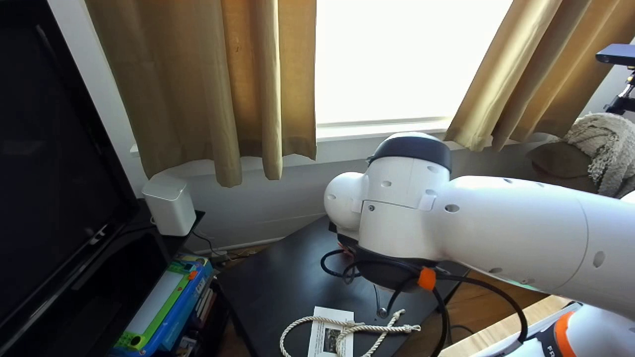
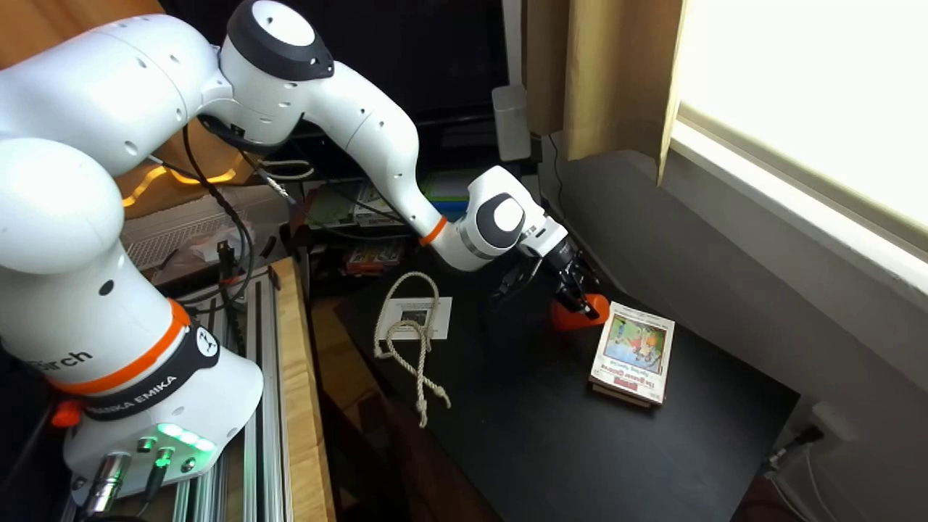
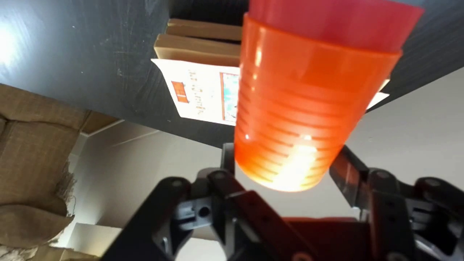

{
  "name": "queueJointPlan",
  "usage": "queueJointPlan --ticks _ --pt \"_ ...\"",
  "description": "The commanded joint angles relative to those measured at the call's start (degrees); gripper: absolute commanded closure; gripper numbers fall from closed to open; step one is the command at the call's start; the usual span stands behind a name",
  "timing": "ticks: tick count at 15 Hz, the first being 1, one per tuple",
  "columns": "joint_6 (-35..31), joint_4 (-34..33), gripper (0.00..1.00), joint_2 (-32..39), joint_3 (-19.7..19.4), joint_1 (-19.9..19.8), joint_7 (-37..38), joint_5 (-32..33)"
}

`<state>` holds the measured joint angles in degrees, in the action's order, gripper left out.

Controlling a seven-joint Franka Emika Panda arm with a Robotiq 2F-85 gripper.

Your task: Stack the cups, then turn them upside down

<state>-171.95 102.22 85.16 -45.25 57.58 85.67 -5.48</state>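
In the wrist view an orange cup stands tilted between the fingers of my gripper. A finger pad meets each side near its narrow, rounded end. A red cup is nested in its wide end and sticks out, partly cut off by the frame edge. In an exterior view the orange cup is at or just above the black table, partly covered by the gripper. In an exterior view the arm hides most of the gripper and cups. I cannot tell how many cups are nested.
A stack of small books lies close beside the cups and also shows behind them in the wrist view. A rope lies over a white card. The grey wall and curtain stand behind the table.
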Motion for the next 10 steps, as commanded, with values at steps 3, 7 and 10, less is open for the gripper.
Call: queueJointPlan --ticks 3,7,10 --pt "7.15 -2.37 0.58 0.51 -0.44 0.42 15.23 17.87" --pt "6.01 -3.29 0.33 -0.14 2.17 -1.97 11.83 17.12" --pt "5.99 -5.04 0.33 -0.09 3.62 -4.48 10.91 17.53"
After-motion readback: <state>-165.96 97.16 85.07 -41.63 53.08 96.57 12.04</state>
